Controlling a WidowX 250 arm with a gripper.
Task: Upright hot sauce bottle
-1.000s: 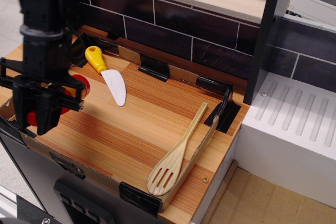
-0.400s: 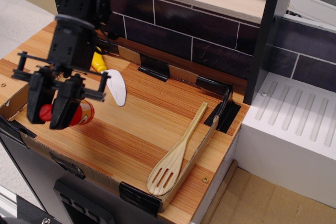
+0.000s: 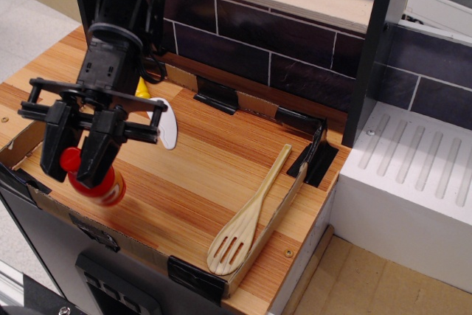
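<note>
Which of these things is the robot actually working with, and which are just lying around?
In use:
- hot sauce bottle, held tilted near the counter's front edge
- hand, closed around the bottle's neck

Lying about:
- knife, partly behind the arm
- wooden spatula

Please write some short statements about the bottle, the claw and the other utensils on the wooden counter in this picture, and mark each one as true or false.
1. The claw is closed around the hot sauce bottle. True.
2. The bottle lies flat on the counter. False: it is tilted in the claw's grip, with its red cap higher than its base.
3. The slotted wooden spoon leans near the counter's right edge, apart from the claw. True.
4. The toy knife is held in the claw. False: it lies on the counter behind the claw, partly hidden by it.
5. The bottle's cap is green. False: the cap is red.
</note>
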